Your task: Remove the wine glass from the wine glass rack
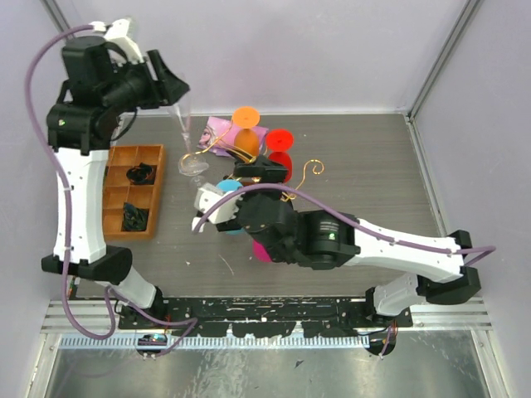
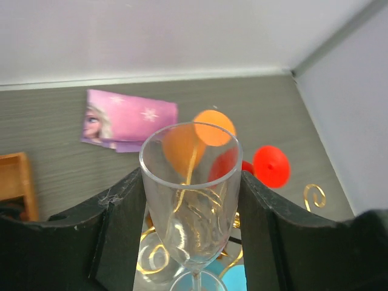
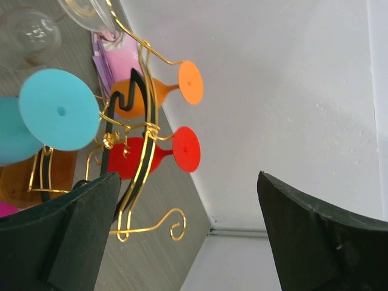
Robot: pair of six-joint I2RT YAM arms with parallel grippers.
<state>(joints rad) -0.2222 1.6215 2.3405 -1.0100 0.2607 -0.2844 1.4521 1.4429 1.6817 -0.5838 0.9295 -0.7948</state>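
Observation:
My left gripper point(image 1: 172, 89) is raised at the back left and shut on the bowl of a clear wine glass point(image 1: 186, 133). In the left wrist view the glass point(image 2: 191, 200) sits between both fingers point(image 2: 115, 236). Its foot point(image 1: 192, 166) hangs beside the left rail end of the gold wire rack point(image 1: 311, 170); I cannot tell if they touch. The rack point(image 3: 145, 151) also holds orange point(image 1: 246, 118), red point(image 1: 280, 139), blue point(image 1: 229, 187) and pink glasses. My right gripper point(image 1: 261, 172) is open and empty, turned on its side over the rack's middle.
An orange compartment tray point(image 1: 133, 191) with small black parts lies left of the rack. A pink picture card point(image 1: 220, 126) lies behind the rack near the back wall. The side walls close in at left and right.

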